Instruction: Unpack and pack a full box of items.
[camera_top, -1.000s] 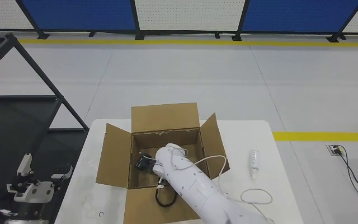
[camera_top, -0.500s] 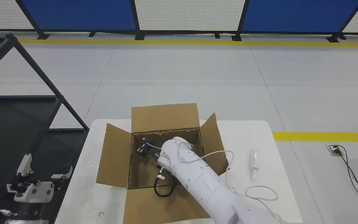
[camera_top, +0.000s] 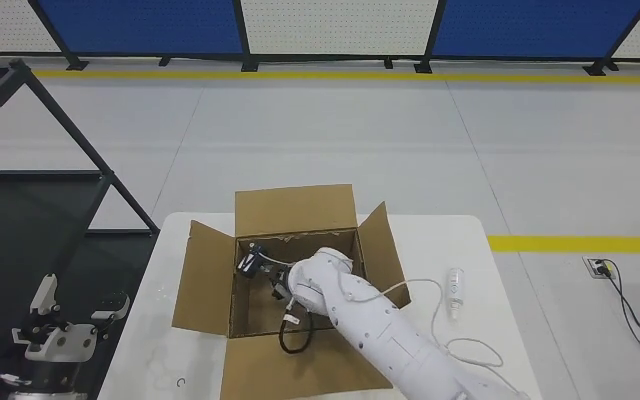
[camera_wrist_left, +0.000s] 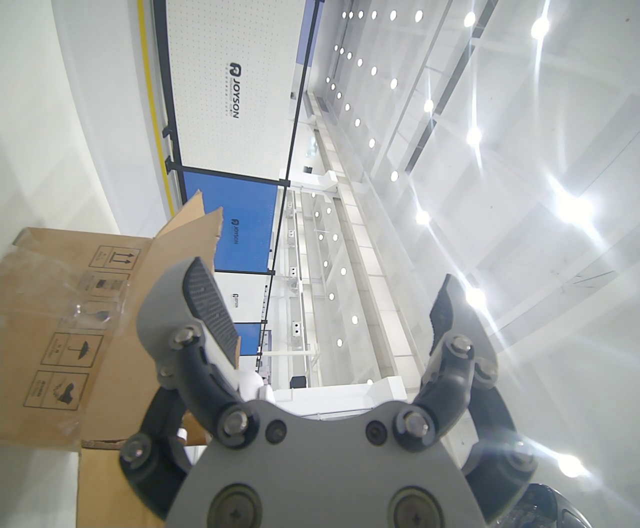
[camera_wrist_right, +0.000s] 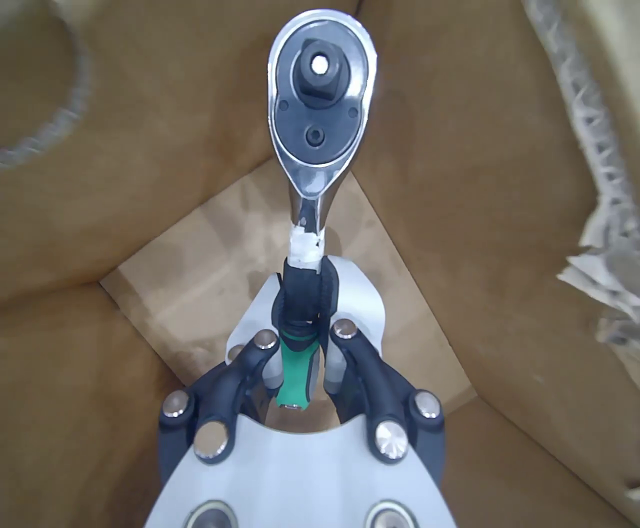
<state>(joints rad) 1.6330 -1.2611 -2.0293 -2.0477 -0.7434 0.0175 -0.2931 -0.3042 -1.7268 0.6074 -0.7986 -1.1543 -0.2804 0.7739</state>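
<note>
The right gripper (camera_wrist_right: 304, 295) was clamped on the black-and-green handle of a ratchet wrench (camera_wrist_right: 320, 100). It gripped close to where the handle meets the chrome shank, so the tool stood out in line with the fingers, its drive head leading. That grip probably served to steer the long tool into or out of the cardboard box (camera_wrist_right: 475, 175) without swinging it sideways. In the top view the gripper (camera_top: 252, 262) sat inside the box (camera_top: 295, 210), near the back corner on the side away from the tube. In the right wrist view the head pointed down towards a corner of the box floor. Walls stood close on both sides of that corner, leaving straight up as the freest way out. All four flaps were folded outward, so the mouth stood open. A small white tube (camera_top: 455, 292) lay on the white table (camera_top: 440, 240), well apart from the box. The left gripper (camera_wrist_left: 325, 287) had its fingers spread and held nothing, pointing upward off the left edge of the table.
</note>
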